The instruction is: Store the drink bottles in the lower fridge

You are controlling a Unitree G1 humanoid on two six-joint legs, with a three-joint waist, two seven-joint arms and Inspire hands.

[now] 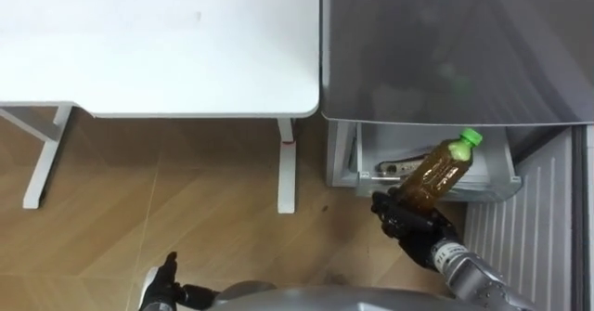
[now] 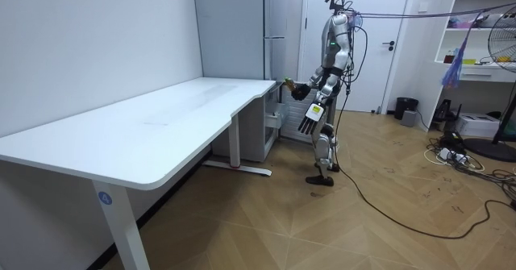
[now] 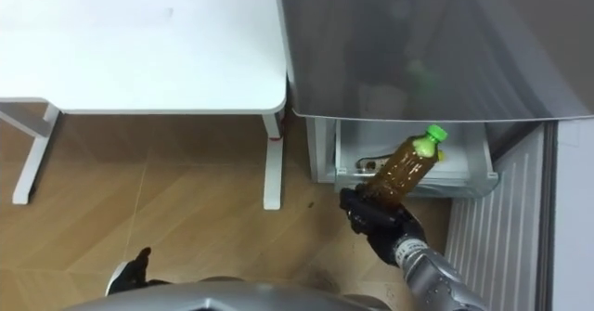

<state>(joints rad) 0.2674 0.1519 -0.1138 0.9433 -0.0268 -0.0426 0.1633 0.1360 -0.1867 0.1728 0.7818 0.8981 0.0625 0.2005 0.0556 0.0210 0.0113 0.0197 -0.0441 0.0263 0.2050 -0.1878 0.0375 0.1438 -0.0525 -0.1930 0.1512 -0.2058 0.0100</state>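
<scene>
1. One bottle [image 1: 442, 172] is in play, and the right hand's [image 1: 415, 223] dark fingers [image 1: 397, 211] are curled round its lower end, closed tight on it.
2. From that grip the bottle tilts up toward 1 o'clock. Its amber body is clear of the fingers and its green cap [image 1: 471, 137] is the far tip.
3. Only the base is inside the hand; the body and cap stick out beyond the fingers, held in the air.
4. In the eye views the bottle's upper half shows over the open drawer [image 1: 367, 158] at the foot of the fridge [image 1: 445, 51], at 12 o'clock from the hand. Whether the cap is already inside the drawer cannot be told.
5. Inside the drawer, just at 9 o'clock from the bottle's body, lies an item [image 1: 393, 169], too small to make out.
6. At 3 o'clock from the hand stands a white ribbed panel [image 1: 520, 246], beside the drawer.
7. Toward 10 o'clock is the white table [image 1: 158, 42], its end just beside the fridge, on a wooden floor [image 1: 186, 209].
8. Far off at 8 o'clock the left hand [image 1: 163, 276] hangs idle, fingers loose and straight, holding nothing.
9. The room view shows the robot upright before the fridge, at the table's end.
</scene>
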